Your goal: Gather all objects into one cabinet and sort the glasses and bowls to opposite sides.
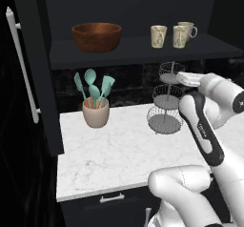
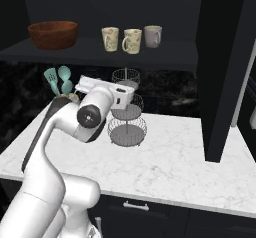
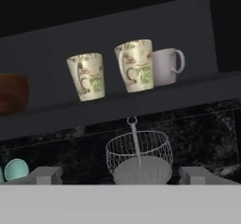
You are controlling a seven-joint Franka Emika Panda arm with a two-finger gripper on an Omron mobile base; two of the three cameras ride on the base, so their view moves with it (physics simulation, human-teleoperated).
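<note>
On the dark shelf of the open cabinet the reddish-brown wooden bowl stands at the left. The three glasses cluster at the right: a cream patterned mug, another like it and a grey-beige mug just behind it. The same glasses appear in the right base view as two patterned mugs and a grey mug. My gripper hangs below the shelf by the top of the wire stand, open, with nothing between its fingers. It is well apart from the glasses.
A three-tier wire stand and a beige pot of teal utensils stand on the white marble counter. The cabinet door with its white bar handle swings out at the left. Another dark door juts out at the right.
</note>
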